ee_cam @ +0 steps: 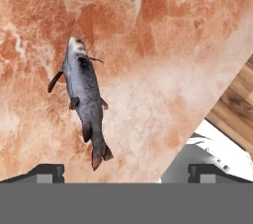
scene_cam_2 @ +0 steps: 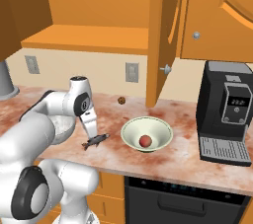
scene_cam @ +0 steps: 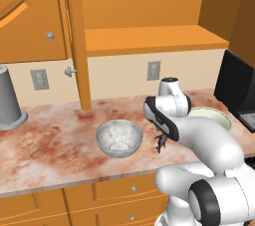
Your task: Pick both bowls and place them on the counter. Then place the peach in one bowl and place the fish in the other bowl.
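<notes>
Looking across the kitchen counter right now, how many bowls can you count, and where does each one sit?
2. The grey-white marbled bowl sits empty on the counter, left of the fish. The pale green bowl sits right of the fish and holds the peach. None seems hidden.

A rendered kitchen: marble-look counter [scene_cam_2: 183, 156], orange wood cabinets [scene_cam: 30, 16], coffee machine [scene_cam_2: 228, 112], wall outlets [scene_cam: 154, 70].

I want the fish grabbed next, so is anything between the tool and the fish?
No. The open tool hovers over the fish, which lies alone on the bare counter. The green-cream bowl sits off to one side.
</notes>
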Available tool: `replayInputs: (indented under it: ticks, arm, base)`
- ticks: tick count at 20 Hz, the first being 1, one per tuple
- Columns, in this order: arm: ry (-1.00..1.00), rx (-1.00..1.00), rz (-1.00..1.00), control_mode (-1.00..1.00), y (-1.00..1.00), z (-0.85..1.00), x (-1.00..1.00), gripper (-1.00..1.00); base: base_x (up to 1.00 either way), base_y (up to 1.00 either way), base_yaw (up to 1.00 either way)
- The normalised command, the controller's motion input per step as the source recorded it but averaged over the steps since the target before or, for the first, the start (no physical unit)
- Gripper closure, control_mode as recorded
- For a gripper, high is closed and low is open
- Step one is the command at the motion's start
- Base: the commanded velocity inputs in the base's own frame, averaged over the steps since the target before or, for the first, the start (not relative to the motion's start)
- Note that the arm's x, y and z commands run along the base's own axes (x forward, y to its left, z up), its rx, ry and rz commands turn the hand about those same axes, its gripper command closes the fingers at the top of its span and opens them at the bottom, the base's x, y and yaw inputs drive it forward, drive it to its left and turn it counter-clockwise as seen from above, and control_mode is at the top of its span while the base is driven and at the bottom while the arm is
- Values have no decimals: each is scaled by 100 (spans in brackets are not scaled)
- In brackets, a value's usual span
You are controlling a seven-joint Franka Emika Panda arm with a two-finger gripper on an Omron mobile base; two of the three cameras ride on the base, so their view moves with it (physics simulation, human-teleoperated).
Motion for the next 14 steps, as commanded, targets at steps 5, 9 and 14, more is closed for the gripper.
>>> replayInputs:
  ticks: [5, 9, 14]
  arm:
    - [0, 0, 0, -100, -1, -5, 21, -100]
    - [0, 2, 0, -100, 0, -13, 28, -100]
    - [0, 4, 0, -100, -11, -22, 16, -100]
  base:
    - [0, 0, 0]
    - [0, 0, 0]
    - [0, 0, 0]
